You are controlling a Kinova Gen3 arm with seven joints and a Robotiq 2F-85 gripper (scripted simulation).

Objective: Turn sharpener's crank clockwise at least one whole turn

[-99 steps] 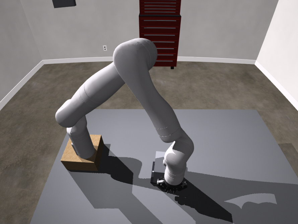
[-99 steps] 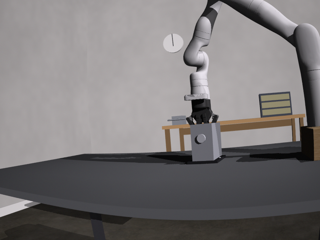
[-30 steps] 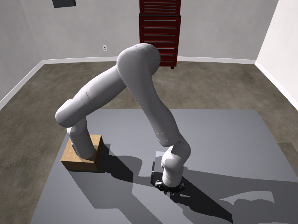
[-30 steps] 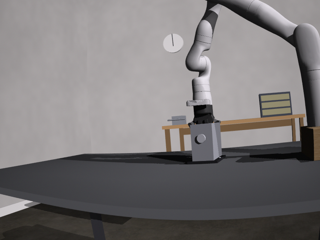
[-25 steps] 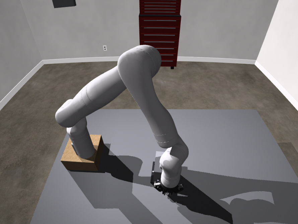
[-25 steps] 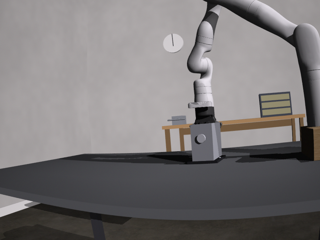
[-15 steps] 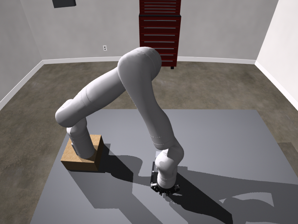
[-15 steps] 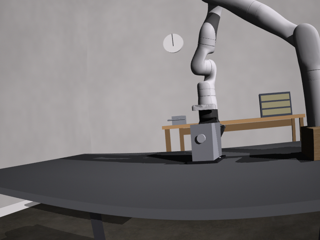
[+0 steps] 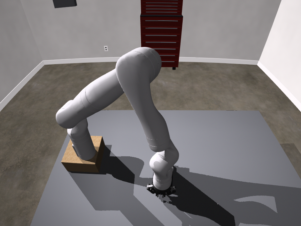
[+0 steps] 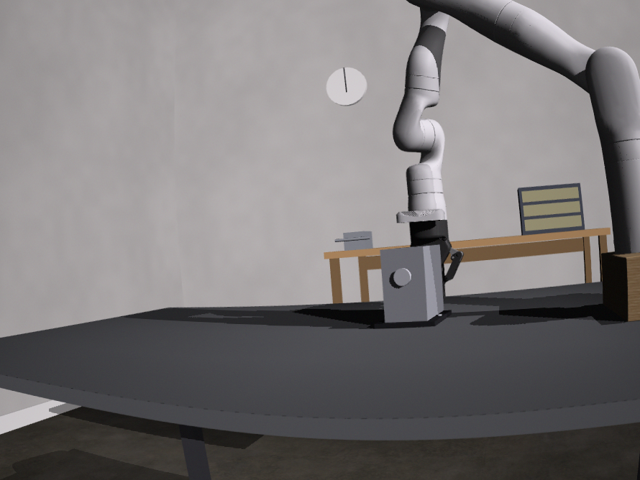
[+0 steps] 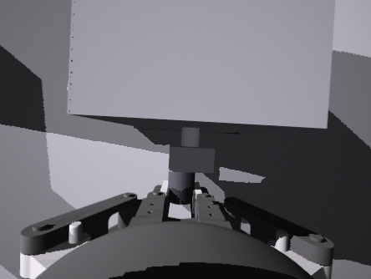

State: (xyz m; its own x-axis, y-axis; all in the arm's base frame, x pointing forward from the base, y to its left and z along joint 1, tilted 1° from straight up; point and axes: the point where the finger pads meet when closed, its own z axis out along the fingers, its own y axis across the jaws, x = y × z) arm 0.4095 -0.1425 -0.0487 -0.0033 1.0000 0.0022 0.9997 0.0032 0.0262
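The pencil sharpener point(image 10: 413, 294) point(image 11: 200, 63) is a grey box standing on the dark table point(image 9: 218, 145) point(image 10: 258, 361). In the top view my wrist hides it. In the wrist view a short shaft point(image 11: 190, 137) comes out of the box and carries the crank arm point(image 11: 192, 159). The dark round knob point(image 11: 180, 184) sits between my fingers. My gripper point(image 11: 180, 190) point(image 9: 162, 194) point(image 10: 449, 259) points down and is shut on the knob. In the exterior view it sits behind the box's upper right edge, and the box hides the knob and the fingertips.
The arm's base stands on a wooden block point(image 9: 80, 162) point(image 10: 620, 289) at the table's left edge. The arm arches high over the table. A red tool cabinet point(image 9: 161, 31) and a wooden bench point(image 10: 516, 242) stand far off by the walls.
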